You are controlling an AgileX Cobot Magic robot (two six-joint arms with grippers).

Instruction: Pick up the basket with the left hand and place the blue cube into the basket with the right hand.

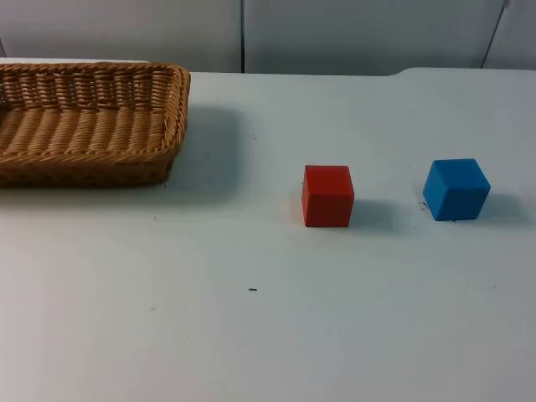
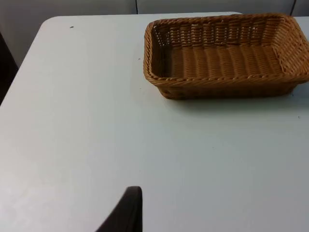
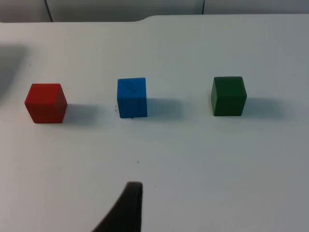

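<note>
From my remote station, the blue cube (image 1: 456, 189) sat on the white table top (image 1: 268, 327), turned slightly on its base, with a red cube (image 1: 327, 195) near it on the side toward the basket and a green cube (image 3: 228, 95) near it on the other side, the three standing apart in a loose row. The wicker basket (image 1: 88, 126) lay flat on the table at the left arm's end, well apart from the cubes, its woven floor bare and its rim upright all round. In the left wrist view the basket (image 2: 224, 54) sat close to the far edge of the table, with a long stretch of bare white surface between it and the left gripper's black fingertip (image 2: 124, 212); the table's rounded corner and side edge ran beside it, with dark space beyond. In the right wrist view the blue cube (image 3: 132, 97) stood ahead of the right gripper's fingertip (image 3: 123, 210), open surface between them. I could not tell whether either gripper was spread or pressed together, as one fingertip of each was all that showed. A grey partition wall (image 1: 352, 33) closed off the far side of the table, which carried a few small dark specks (image 1: 253, 291).
</note>
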